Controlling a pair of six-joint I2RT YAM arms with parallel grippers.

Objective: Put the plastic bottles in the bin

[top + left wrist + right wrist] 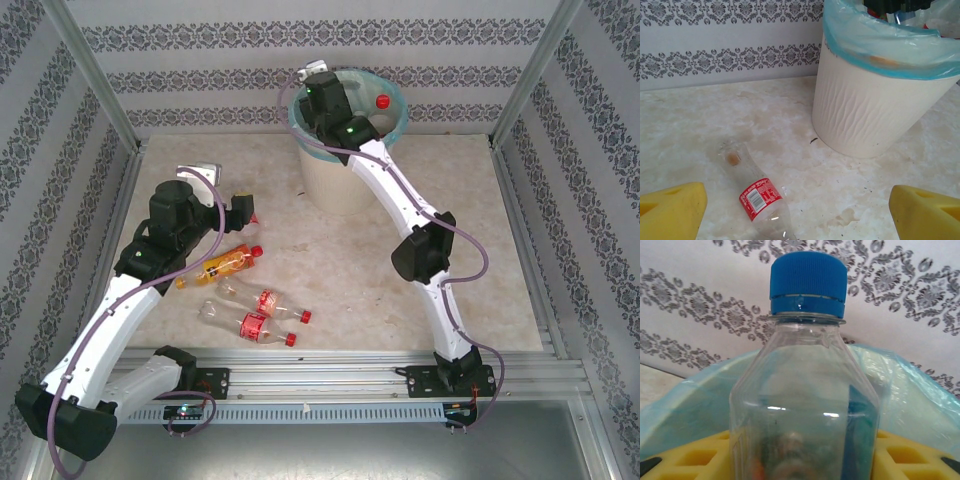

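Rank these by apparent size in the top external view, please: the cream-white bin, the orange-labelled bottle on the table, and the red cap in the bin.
1. round cream-white bin with turquoise liner
2. orange-labelled clear plastic bottle
3. small red cap inside the bin

No wording is legible anywhere. A black barcode on a white panel marks the red label of a clear, capless plastic bottle lying on the marbled table; its digits and white print are too small to read.
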